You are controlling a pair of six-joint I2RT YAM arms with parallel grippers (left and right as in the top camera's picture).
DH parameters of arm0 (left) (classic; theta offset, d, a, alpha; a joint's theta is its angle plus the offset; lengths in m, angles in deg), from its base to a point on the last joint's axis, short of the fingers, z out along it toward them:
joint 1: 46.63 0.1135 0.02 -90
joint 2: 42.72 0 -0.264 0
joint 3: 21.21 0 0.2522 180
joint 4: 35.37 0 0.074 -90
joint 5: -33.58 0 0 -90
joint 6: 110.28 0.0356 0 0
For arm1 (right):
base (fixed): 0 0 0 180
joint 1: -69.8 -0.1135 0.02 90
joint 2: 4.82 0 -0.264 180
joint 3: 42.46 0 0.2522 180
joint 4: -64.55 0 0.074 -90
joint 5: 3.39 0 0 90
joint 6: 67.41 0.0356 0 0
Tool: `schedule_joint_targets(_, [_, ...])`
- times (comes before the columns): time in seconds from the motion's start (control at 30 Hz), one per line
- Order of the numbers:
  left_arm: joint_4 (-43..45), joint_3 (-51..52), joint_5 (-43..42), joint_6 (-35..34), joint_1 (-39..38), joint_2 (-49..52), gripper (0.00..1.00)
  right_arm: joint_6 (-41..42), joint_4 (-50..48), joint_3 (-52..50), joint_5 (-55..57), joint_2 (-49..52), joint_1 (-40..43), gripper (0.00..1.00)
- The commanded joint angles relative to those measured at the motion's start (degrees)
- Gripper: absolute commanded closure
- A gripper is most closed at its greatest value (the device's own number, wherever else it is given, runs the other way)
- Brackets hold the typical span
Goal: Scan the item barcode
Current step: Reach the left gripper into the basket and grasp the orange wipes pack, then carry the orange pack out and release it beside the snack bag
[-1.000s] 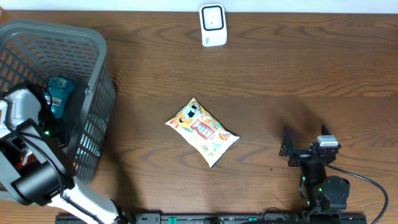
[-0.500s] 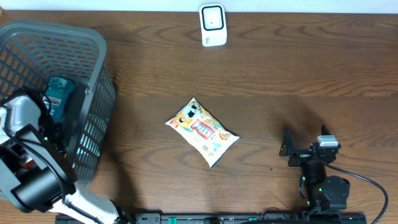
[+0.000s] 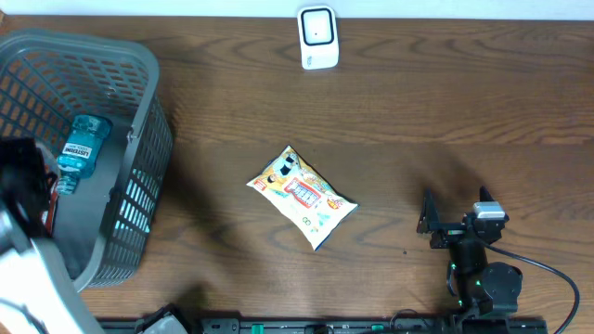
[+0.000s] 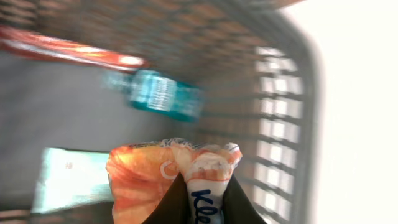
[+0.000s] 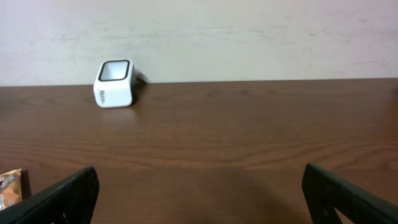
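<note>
Jaws of the left gripper are now clenched on the top edge of an orange-and-white packet; a second ago they stood wide apart, low inside the grey basket at the left of the table. The left wrist view is smeared by motion. In the overhead view the left arm now reads as a large blur against the left edge, where before it lay down among the basket's contents, so it looks to be lifting out with the packet.

That uncovers more of the blue bottle, which lies on the basket floor by the far wall. The wrist view also shows a red packet and a pale flat packet left below.

By my reading the pick is made. The item hangs from the left jaws above the basket's inside, not yet clear of its rim and well apart from the scanner. What remains is to carry it right and far, then turn its barcode, which I cannot see, toward the window.

Further right, the yellow snack bag lies flat mid-table exactly as before. The white scanner stands at the far edge, unmoved. At the near right, the right gripper has not stirred. Its jaws are released and hold nothing.
</note>
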Motion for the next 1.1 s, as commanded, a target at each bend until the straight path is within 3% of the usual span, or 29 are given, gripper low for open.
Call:
schedule_joint_targets(0.0, [0.66,0.00,-12.24,-4.70,-3.32,-8.48,0.93,-0.09,0.24,-0.09,0.04,-0.09,0.28,0.01])
schedule_joint_targets(0.13, [0.63,0.02,-17.81,-5.86,-13.77,-12.76,0.93,-0.09,0.24,-0.09,0.04,-0.09,0.26,0.01])
schedule_joint_targets(0.33, [1.07,1.46,-13.51,-5.88,-33.46,-10.01,0.93,-0.09,0.24,-0.09,0.04,-0.07,0.28,0.01])
schedule_joint_targets(0.5, [1.92,1.70,-9.51,-5.55,-51.91,1.95,0.93,-0.09,0.24,-0.09,0.04,-0.07,0.28,0.01])
schedule_joint_targets(0.67, [6.64,1.70,-9.53,-1.62,-64.52,17.92,0.92,-0.09,0.24,-0.09,0.04,-0.07,0.28,0.01])
schedule_joint_targets(0.83, [12.90,1.70,-9.53,-0.66,-70.77,34.16,0.93,-0.09,0.24,-0.09,0.04,-0.07,0.28,0.01])
schedule_joint_targets(1.07, [20.28,1.70,-9.57,-0.66,-73.88,48.61,0.93,-0.09,0.24,-0.09,0.04,-0.07,0.26,0.01])
